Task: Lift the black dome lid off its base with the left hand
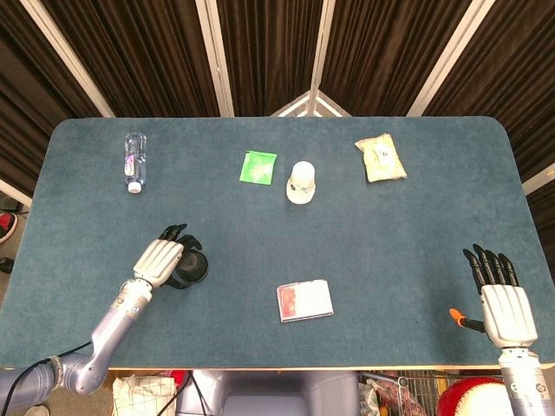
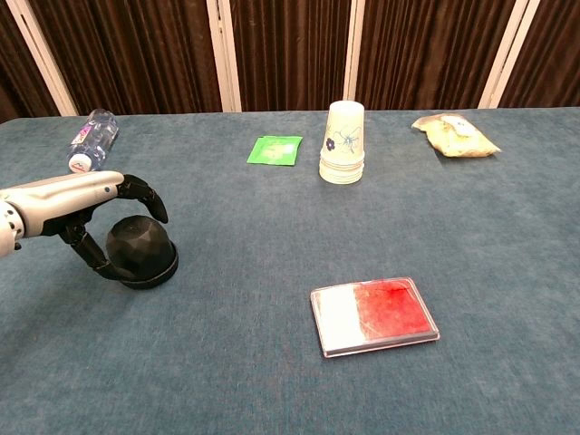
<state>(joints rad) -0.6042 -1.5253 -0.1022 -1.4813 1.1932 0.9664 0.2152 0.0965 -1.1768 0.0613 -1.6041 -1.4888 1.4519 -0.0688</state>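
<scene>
**One lid, not yet lifted: left hand arched over the dome**

Head view. Seen from above, the black dome lid (image 1: 192, 266) sits at about 8 o'clock from the table (image 1: 416, 225) centre. The left hand (image 1: 161, 261) lies at the lid's 9 o'clock side, its dark fingers (image 1: 178, 232) reaching over the top. The right hand (image 1: 500, 299) rests at about 4 o'clock near the table edge, fingers straight and apart, holding nothing.

Chest view. The lid (image 2: 140, 246) sits seated on its base (image 2: 145, 276), no gap between them. The left hand (image 2: 80, 204) arches above it, upper fingers (image 2: 145, 195) clear of the dome and a lower finger beside its left flank; it is spread and grips nothing.

Progress, as judged: the approach is made; closing on the dome and the lift itself remain.
</scene>
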